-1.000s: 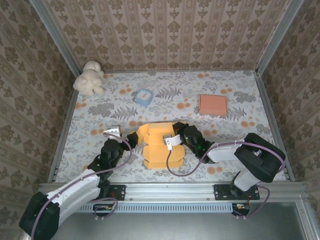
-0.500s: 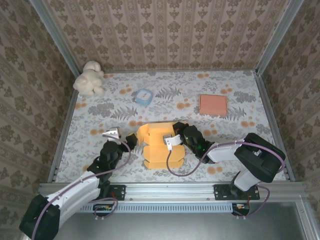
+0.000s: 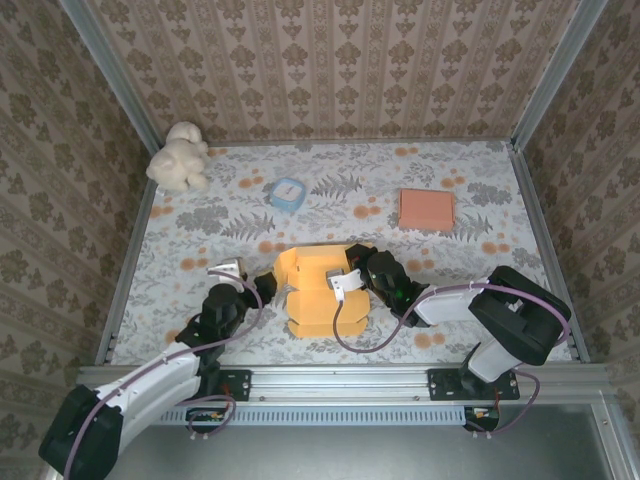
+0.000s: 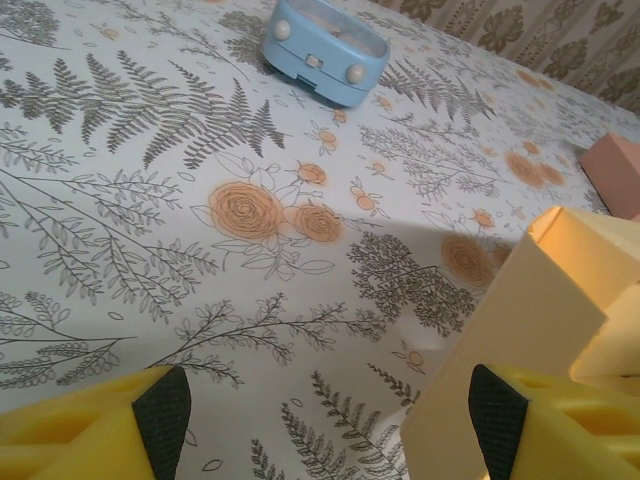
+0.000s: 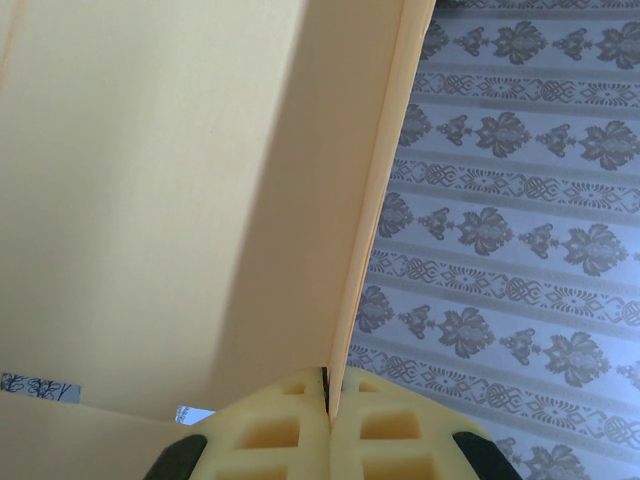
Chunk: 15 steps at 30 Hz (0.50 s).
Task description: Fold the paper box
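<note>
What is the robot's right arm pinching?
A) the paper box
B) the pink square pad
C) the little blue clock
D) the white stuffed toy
A: in the right wrist view, the right end effector is shut on a thin upright wall of the paper box, and the wall's edge runs down between its two pads.

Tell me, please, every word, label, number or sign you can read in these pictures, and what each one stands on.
No text can be read anywhere.
The paper box is plain orange.
The pink pad is bare.
The blue object shows two round knobs but no legible marking.
The tablecloth and walls carry only floral patterns.
</note>
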Tool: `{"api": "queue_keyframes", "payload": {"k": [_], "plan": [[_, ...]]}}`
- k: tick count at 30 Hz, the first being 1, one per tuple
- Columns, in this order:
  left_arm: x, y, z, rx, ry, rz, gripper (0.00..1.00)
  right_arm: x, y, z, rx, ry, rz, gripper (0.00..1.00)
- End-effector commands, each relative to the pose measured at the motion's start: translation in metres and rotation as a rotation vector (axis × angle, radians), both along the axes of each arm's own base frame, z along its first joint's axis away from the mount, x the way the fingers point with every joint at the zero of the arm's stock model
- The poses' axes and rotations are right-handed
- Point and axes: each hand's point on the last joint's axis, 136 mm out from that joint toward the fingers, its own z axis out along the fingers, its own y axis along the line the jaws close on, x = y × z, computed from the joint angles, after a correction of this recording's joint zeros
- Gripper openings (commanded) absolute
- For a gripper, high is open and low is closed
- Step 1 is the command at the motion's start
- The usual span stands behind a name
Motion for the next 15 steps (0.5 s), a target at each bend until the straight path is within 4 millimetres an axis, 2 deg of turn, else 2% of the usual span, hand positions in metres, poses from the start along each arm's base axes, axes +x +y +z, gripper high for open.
{"api": "queue_keyframes", "payload": {"k": [1,15], "plan": [[-0.004,-0.008,0.001,-0.031,-0.002,-0.037,0.78,-0.01,-0.012,-0.027,-0.117,0.055,0.004,0.0],[-0.007,-0.026,0.007,-0.015,-0.026,-0.111,0.78,-0.01,-0.012,-0.027,-0.12,0.059,0.004,0.0]]}}
